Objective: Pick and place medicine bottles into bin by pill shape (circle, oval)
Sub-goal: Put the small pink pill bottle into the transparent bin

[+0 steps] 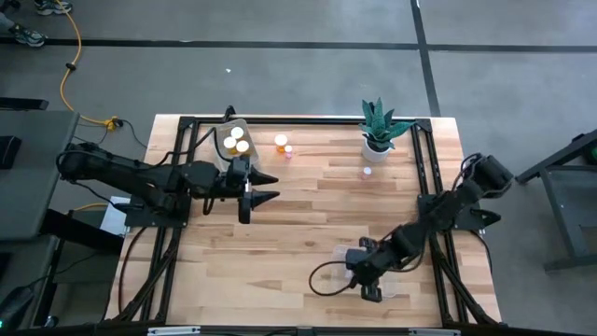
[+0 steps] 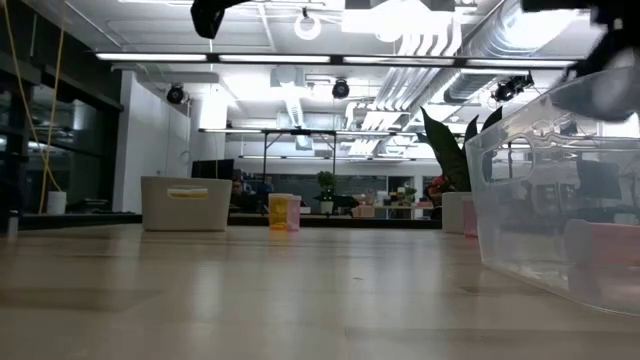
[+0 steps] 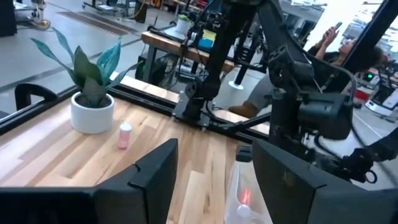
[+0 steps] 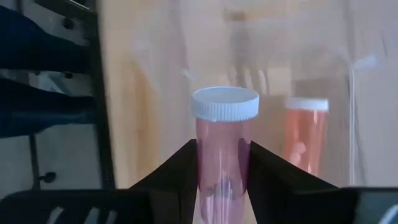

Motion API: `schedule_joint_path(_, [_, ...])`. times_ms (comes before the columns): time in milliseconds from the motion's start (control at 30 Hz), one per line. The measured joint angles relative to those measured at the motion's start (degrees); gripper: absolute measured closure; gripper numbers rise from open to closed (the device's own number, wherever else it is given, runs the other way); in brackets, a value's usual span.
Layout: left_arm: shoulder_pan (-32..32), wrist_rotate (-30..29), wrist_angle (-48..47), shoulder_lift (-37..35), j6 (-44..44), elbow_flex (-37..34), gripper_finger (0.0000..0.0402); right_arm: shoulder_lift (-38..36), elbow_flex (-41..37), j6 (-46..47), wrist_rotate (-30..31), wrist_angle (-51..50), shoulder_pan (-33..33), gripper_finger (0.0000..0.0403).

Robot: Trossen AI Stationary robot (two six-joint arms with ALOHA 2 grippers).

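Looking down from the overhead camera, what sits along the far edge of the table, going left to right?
Tub with white-capped bottles → orange bottle → small pink bottle → pink bottle → potted plant.

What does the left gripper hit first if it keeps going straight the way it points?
Probably nothing close: the open left gripper points across bare table toward the right side. The small bottle and plant lie slightly off-line, though depth is unclear.

Readable text: none in any view.
Tub label: the pale tub at the table's far edge carries a yellow strip, its print too small to read.
Bottles: the pink bottle shows no legible label.
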Motion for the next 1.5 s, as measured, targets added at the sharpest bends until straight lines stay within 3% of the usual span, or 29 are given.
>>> schedule_joint_path(267, [0.1, 0.0, -0.2, 0.0, 0.5, 0.0, 0.0208, 3.4, 0.0, 0.6, -1.2, -0.1, -0.5, 0.0237])
schedule_joint_path(433, [0.1, 0.0, 0.1, 0.0, 0.4, 0.0, 0.0208, -0.1, 1.2, -3.5, -1.8, -3.3, -2.3, 0.0196])
schedule_joint_path(533, [0.1, -0.4, 0.4, 0.0, 1.2, 0.0, 0.0208, -6.1, 1.8, -7.0, 5.2, -9.6, -3.9, 0.0186])
schedule_joint_path(733, [0.1, -1.5, 0.3, -1.3, 2.1, 0.0, 0.0209, -19.7, 1.6, -6.9, 26.5, -17.1, -9.2, 0.0187])
schedule_joint_path(867, [0.1, -1.5, 0.4, -2.9, 3.5, 0.0, 0.0209, -27.1, -4.7, -6.0, 35.3, -11.4, -13.8, 0.0187])
schedule_joint_path(1000, [0.2, -2.4, 1.5, -3.7, 5.6, 0.0, 0.0209, -33.3, -14.8, -5.3, 39.3, -0.6, -18.6, 0.0187])
schedule_joint_path(1133, [0.5, -5.1, 4.8, -3.7, 6.7, -0.9, 0.0209, -36.7, -21.7, -3.3, 38.7, 5.6, -23.4, 0.0187])
schedule_joint_path(1333, [2.7, -3.4, 26.6, -3.7, 1.1, -11.7, 0.0209, -36.0, -21.1, 2.3, 38.1, -4.5, -33.0, 0.0187])
schedule_joint_path(1500, [3.3, -3.4, 31.9, -3.7, -2.1, -14.9, 0.0209, -33.3, -21.5, 7.1, 29.0, -7.5, -43.1, 0.0187])
